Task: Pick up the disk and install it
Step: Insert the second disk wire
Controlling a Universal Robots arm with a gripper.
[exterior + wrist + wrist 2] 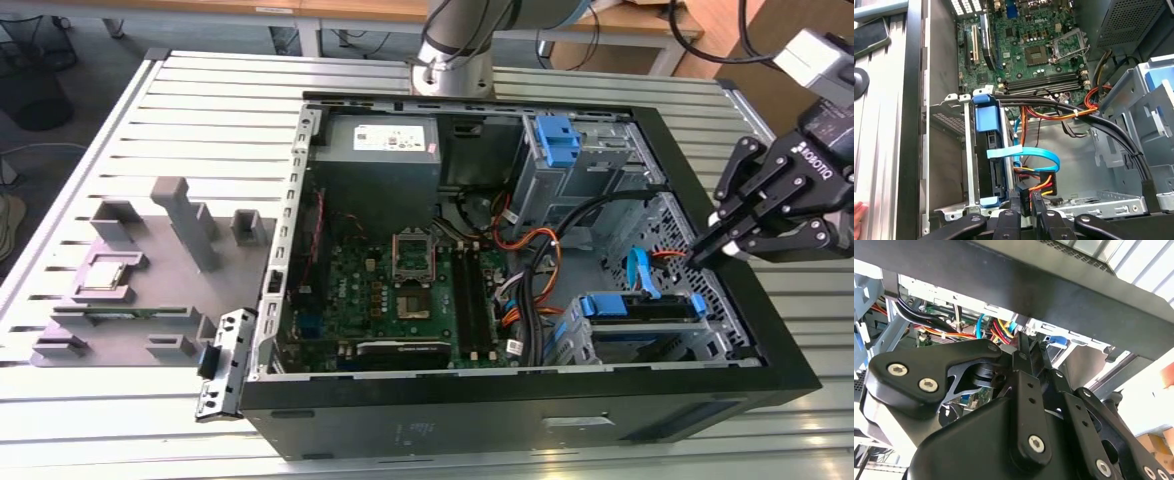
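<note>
My claw (703,248) hangs over the edge of the open computer case (534,395), with its fingers pressed close together and the black plug of a power cable between them. The disk (646,306) sits in its metal cage (574,335) inside the case, just below and beside my claw. I think the disk is already in its place, so little looks left to do. I count 1 disk, 1 case on the tabletop (200,110), 1 other blue bracket (557,135) far from my claw, and 1 grey box (384,140).
</note>
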